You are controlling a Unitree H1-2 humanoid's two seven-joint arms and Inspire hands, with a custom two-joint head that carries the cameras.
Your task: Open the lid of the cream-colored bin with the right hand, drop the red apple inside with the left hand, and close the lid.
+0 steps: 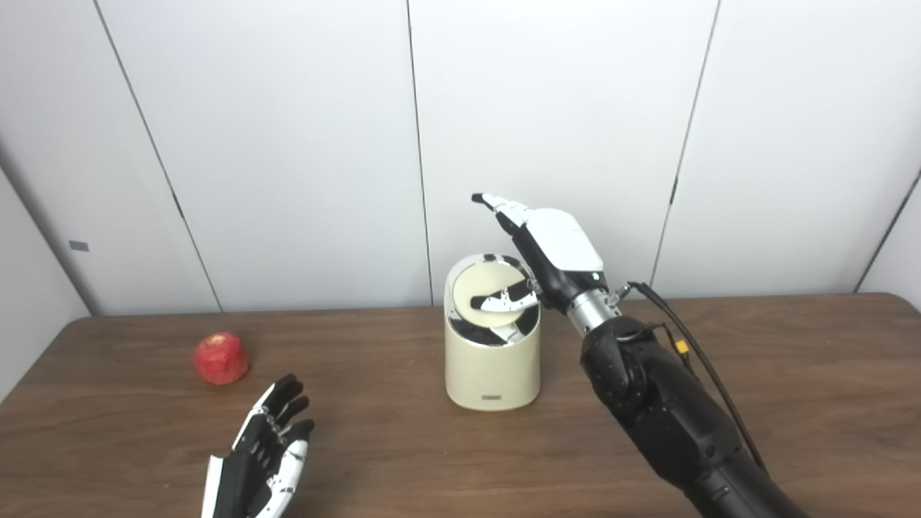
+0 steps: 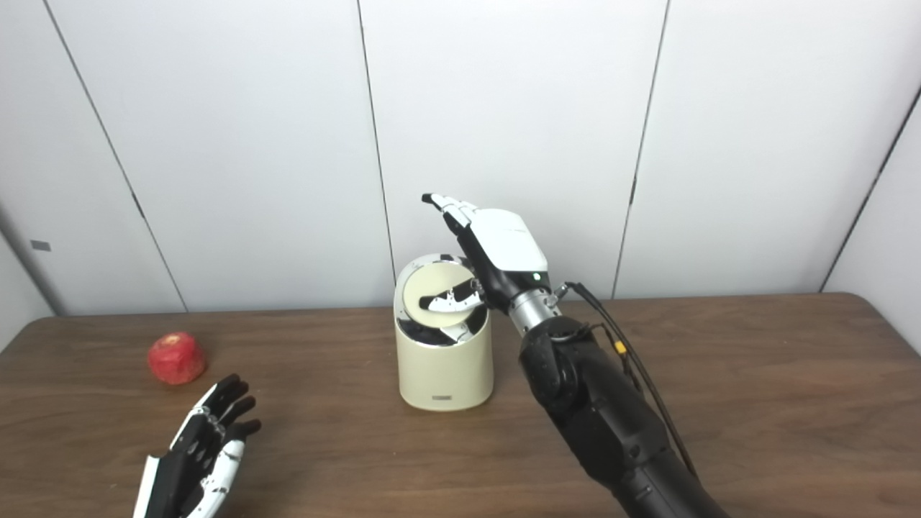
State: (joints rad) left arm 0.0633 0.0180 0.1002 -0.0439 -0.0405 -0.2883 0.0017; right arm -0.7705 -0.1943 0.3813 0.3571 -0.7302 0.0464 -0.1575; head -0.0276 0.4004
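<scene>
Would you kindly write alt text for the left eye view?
The right hand has its thumb over the round lid of a cream-colored cylindrical bin on a brown wooden table. The open left hand rests near a red apple at left.

Right hand raised, left hand open.

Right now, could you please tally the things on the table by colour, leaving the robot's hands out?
Red: 1, the apple
Cream: 1, the bin with its lid shut
Total: 2
</scene>
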